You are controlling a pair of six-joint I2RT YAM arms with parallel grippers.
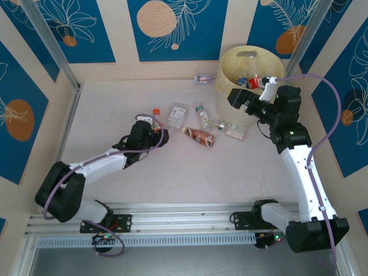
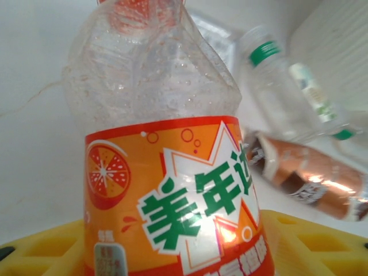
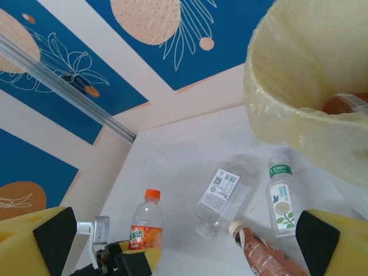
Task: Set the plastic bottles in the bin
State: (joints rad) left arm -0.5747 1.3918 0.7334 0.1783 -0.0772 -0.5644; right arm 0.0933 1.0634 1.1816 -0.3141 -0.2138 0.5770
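The left gripper is squeezed tight on the orange bottle, left of the middle in the top view. The bottle stands up, so I think it will lift easily. The right gripper is spread wide and holds nothing, next to the bin at the upper right.

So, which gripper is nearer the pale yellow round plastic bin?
Right. The right gripper hovers by the bin's near rim; the left gripper sits far left, gripping an orange-capped clear plastic bottle.

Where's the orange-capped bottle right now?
In the top view the orange-capped bottle stands upright left of centre, gripped by the left gripper, just left of the clear white-labelled bottle.
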